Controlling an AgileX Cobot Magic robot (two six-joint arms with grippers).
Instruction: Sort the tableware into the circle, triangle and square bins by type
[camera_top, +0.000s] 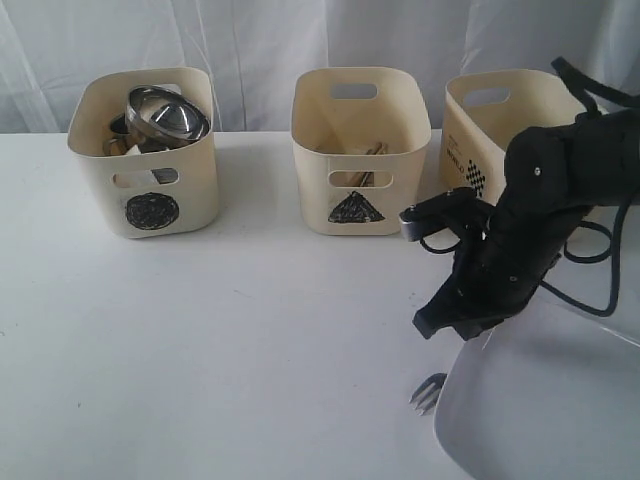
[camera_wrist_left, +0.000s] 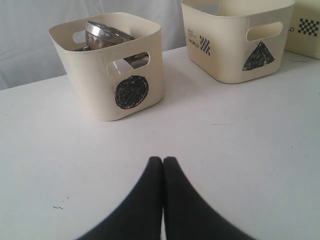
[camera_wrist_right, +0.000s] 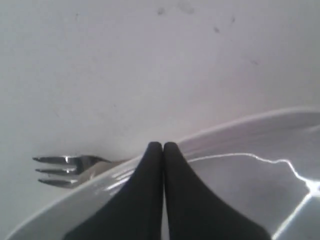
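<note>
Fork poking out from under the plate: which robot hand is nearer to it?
Right. The right hand is at the plate rim beside the fork; the left hand faces the circle bin.

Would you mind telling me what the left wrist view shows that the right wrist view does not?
Only the left wrist view: the circle bin holding a steel bowl, the triangle bin, and the shut left gripper. Only the right wrist view: the fork, its tines poking out from under the white plate, and the shut right gripper. Both: the white table.
</note>
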